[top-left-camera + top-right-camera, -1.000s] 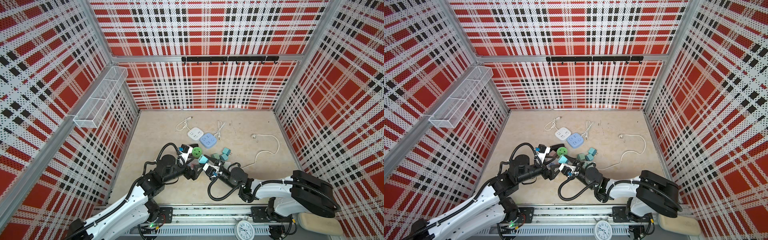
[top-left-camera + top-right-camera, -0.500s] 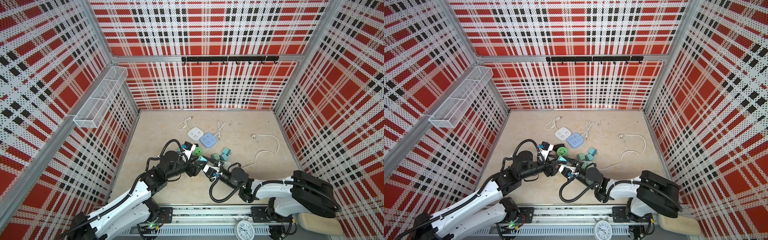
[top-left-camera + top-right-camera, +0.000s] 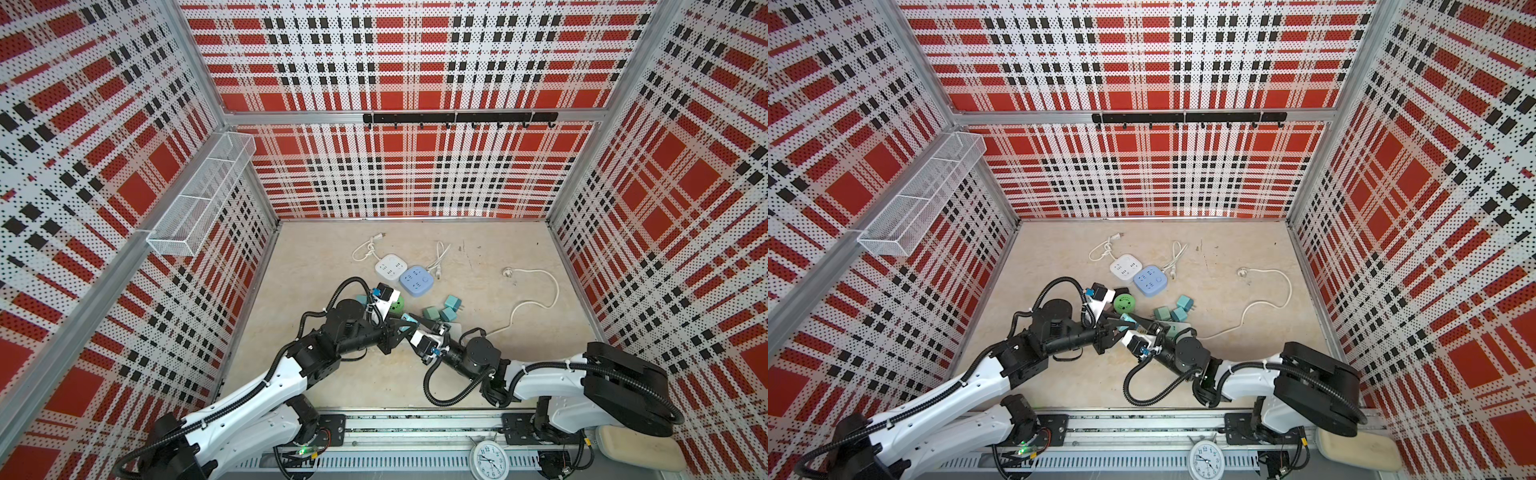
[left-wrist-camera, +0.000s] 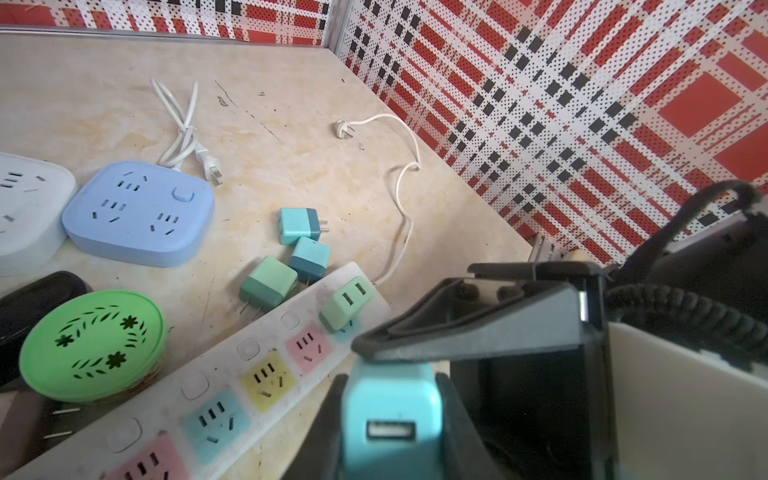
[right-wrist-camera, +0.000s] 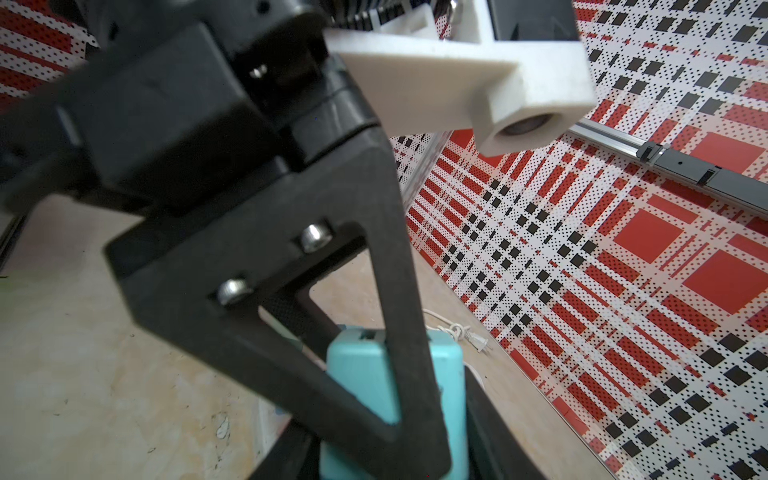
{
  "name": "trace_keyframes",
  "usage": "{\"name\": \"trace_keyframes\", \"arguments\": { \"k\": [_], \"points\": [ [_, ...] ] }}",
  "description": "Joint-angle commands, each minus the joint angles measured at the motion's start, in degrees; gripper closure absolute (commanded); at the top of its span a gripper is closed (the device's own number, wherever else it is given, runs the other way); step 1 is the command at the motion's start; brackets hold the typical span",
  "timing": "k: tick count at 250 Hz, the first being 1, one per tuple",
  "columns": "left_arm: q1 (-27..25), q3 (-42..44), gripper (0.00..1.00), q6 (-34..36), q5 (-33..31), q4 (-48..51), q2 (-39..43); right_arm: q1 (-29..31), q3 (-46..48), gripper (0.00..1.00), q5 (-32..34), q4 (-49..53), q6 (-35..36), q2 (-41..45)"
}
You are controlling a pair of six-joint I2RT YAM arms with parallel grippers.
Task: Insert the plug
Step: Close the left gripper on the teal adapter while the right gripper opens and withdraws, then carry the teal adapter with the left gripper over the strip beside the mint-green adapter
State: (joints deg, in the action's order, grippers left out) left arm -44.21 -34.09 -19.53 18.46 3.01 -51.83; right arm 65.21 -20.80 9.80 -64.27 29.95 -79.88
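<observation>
Here, green plug (image 4: 348,303) in strip (image 4: 248,348)

I'm seeing red plaid walls (image 3: 415,62) enclosing a beige floor (image 3: 498,232). A wire basket (image 3: 199,195) is hanging on the left wall, a black hook rail (image 3: 457,118) is running across the back, a clock (image 3: 489,459) is sitting up front.

Wire basket (image 3: 199,195) and hook rail (image 3: 457,118) hang on walls (image 3: 415,178).
</observation>
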Motion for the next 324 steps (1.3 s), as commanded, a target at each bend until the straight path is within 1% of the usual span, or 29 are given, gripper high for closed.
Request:
{"name": "trace_keyframes", "arguments": {
  "k": [1, 5, 6, 8, 10, 13, 29, 47, 51, 72, 93, 108, 119, 142, 152, 161, 169, 178, 187, 204, 226, 265, 288, 303, 315, 324],
  "points": [
    [-0.31, -1.99, 1.00, 0.96, -0.69, -1.34, -0.22, 0.27, 2.25, 0.32, 2.09, -6.87, -0.72, 1.85],
    [-0.31, -2.08, 1.00, 1.06, -0.85, -1.34, -0.25, 0.27, 2.46, 0.24, 2.40, -7.15, -0.92, 2.02],
    [-0.29, -2.10, 1.00, 1.07, -0.95, -1.38, -0.27, 0.27, 2.46, 0.24, 2.40, -7.15, -0.92, 2.02],
    [-0.27, -2.14, 1.00, 1.05, -1.07, -1.37, -0.28, 0.27, 2.64, 0.20, 2.58, -7.25, -1.02, 2.15],
    [-0.29, -2.17, 1.00, 1.13, -1.13, -1.41, -0.28, 0.27, 2.67, 0.18, 2.67, -7.26, -1.08, 2.17],
    [-0.27, -2.21, 1.00, 1.15, -1.36, -1.36, -0.42, 0.31, 2.86, 0.14, 3.02, -7.26, -1.19, 2.30],
    [-0.20, -2.48, 1.00, 1.98, -2.72, -1.42, -0.72, 0.27, 3.39, 0.00, 4.79, -6.33, -2.20, 3.29],
    [-0.18, -2.79, 1.00, 3.07, -4.97, -1.19, -1.10, 0.27, 4.16, 0.00, 6.43, -4.21, -3.42, 5.21],
    [-0.18, -2.87, 1.00, 4.42, -5.62, -1.00, -1.17, 0.27, 4.26, 0.00, 6.68, -3.70, -3.70, 5.62],
    [0.25, -3.20, 1.00, 6.52, -9.07, -0.12, -1.73, 0.27, 5.29, 0.00, 7.91, -0.97, -4.97, 8.14],
    [0.93, -3.36, 1.00, 8.96, -10.19, 0.25, -2.28, 0.28, 6.11, 0.00, 10.25, 1.75, -6.18, 10.98],
    [1.31, -3.35, 1.00, 11.76, -10.03, 0.35, -2.66, 0.27, 6.47, 0.00, 13.79, 3.95, -6.90, 13.27],
    [1.40, -3.32, 1.00, 14.39, -10.14, 0.47, -2.97, 0.06, 6.50, 0.00, 18.04, 5.64, -7.48, 14.91],
    [1.49, -2.05, 1.00, 19.79, -13.05, 0.51, -3.15, -1.48, 5.87, 0.00, 26.13, 8.87, -9.19, 17.37],
    [1.49, -1.39, 1.00, 22.21, -13.78, -0.24, -3.26, -3.31, 4.91, 0.00, 28.79, 13.08, -11.25, 19.06],
    [1.49, -1.18, 1.00, 24.91, -12.63, -0.37, -3.57, -5.57, 4.03, 0.00, 29.72, 17.87, -14.01, 20.76],
    [1.42, -0.95, 1.00, 28.72, -9.56, -0.37, -4.02, -7.92, 3.52, 0.00, 29.05, 22.54, -16.99, 22.57],
    [1.09, -0.91, 1.00, 34.59, -5.21, -0.33, -4.79, -10.63, 3.38, 0.00, 27.08, 26.59, -19.82, 24.51],
    [0.11, -1.13, 1.00, 38.30, -4.73, 0.04, -5.58, -14.13, 3.93, 0.00, 23.75, 29.80, -22.76, 27.13],
    [-1.43, -2.21, 1.00, 42.45, -5.24, 0.69, -7.38, -19.19, 6.20, 0.00, 18.87, 32.10, -26.13, 31.73],
    [-1.92, -4.06, 1.00, 47.53, -2.26, 2.71, -10.38, -25.82, 7.44, 0.00, 14.39, 36.80, -30.64, 37.32],
    [-1.26, -7.48, 1.00, 53.69, 1.11, 6.29, -17.24, -38.16, 7.13, 0.00, 7.32, 45.52, -37.99, 41.61],
    [0.02, -9.95, 1.00, 57.37, 4.49, 8.60, -20.73, -43.89, 8.71, 0.00, 3.67, 43.63, -42.37, 41.27],
    [0.50, -11.22, 1.00, 59.55, 5.81, 9.62, -22.46, -46.45, 9.51, 0.00, 2.51, 41.94, -44.78, 39.81],
    [0.82, -12.31, 1.00, 60.98, 6.50, 10.64, -23.74, -48.26, 10.49, 0.00, 1.02, 39.12, -45.35, 37.71],
    [1.02, -13.20, 1.00, 62.04, 6.98, 11.61, -24.65, -49.45, 11.22, 0.00, -2.31, 36.42, -45.50, 35.66]
  ]
}}
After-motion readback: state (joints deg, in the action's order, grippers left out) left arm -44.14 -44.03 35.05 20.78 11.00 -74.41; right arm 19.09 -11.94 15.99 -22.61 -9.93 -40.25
